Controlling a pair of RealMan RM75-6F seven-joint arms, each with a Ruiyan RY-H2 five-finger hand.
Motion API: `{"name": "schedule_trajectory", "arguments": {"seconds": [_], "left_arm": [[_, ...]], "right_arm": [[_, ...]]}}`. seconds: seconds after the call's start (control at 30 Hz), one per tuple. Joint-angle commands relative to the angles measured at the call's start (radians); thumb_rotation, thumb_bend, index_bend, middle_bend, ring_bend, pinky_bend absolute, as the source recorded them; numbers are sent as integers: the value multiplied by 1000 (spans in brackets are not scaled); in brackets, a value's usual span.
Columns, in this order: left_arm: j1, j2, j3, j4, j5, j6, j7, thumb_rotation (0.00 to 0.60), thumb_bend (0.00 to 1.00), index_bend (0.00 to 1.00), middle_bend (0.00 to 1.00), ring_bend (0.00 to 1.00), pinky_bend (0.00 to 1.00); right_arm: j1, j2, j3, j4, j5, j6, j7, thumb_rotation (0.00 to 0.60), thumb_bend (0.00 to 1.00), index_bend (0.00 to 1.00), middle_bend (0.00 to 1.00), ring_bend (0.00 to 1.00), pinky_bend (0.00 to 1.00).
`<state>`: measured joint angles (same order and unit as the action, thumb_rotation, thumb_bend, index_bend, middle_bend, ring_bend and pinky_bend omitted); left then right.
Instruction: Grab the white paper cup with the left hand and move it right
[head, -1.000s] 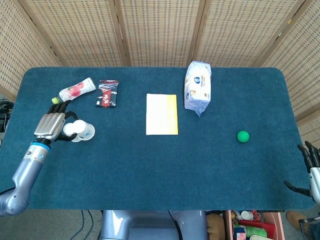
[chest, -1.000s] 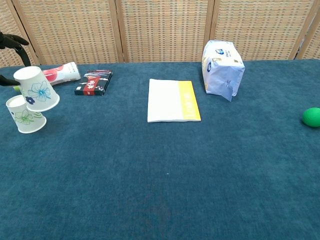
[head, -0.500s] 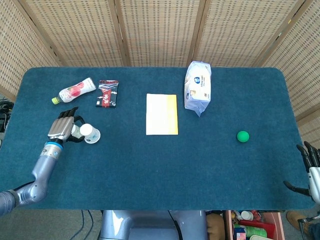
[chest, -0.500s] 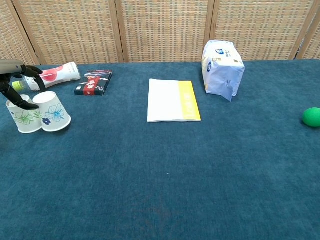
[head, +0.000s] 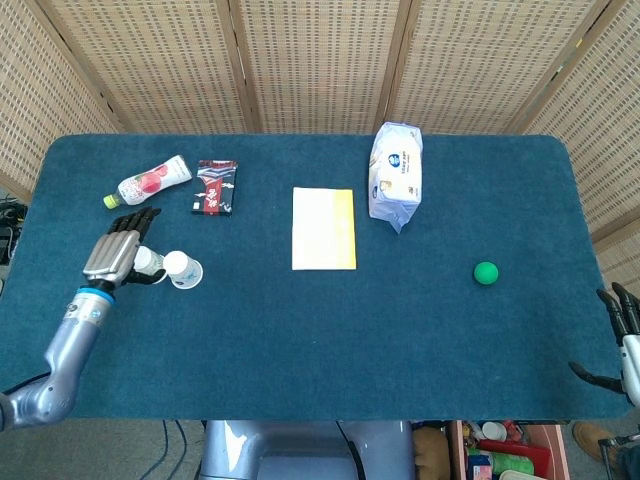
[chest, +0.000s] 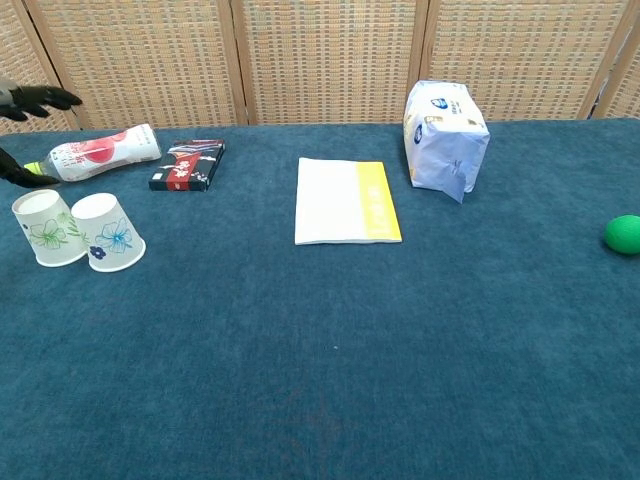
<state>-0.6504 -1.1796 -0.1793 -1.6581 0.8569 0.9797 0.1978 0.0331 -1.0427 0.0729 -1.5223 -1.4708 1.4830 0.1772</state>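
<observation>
Cup stands rim-down near the tabletop's left edge, touching a second cup. Left robot hand hovers beside them, fingers spread, holding nothing; we judge placement done. Right robot hand idles off the right edge, open.

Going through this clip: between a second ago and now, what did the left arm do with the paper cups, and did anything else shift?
The left robot hand carried one white paper cup rightward and down, set it upside down beside the other cup, then let go and lifted clear, fingers apart. The other cup, bottle, notepad, tissue pack, green ball and right robot hand stayed put.
</observation>
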Motion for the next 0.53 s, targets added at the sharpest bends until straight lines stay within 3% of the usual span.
{"name": "schedule_trajectory", "arguments": {"seconds": [0.03,0.13,0.3,0.53], "left_arm": [[114,104,41,-106,173,162,-36,600,191,0,0,0,0],[230,146,126,-135,285,300,-28,600,103,0,0,0,0],[375,123,213,-102,430,472,-58,600,94,0,0,0,0],[503,65,270,-56,543,613,-67,600,93,0,0,0,0]], "right_arm": [[-5,4,-1,-4,-4,8,7,600,0,0,0,0,0],[-11,10,-2,-10,-14,24,18,600,0,0,0,0,0],[-20,19,-3,-14,-16,37,25,600,0,0,0,0,0],[-31,26,-5,-15,-22,54,34,600,0,0,0,0,0]]}}
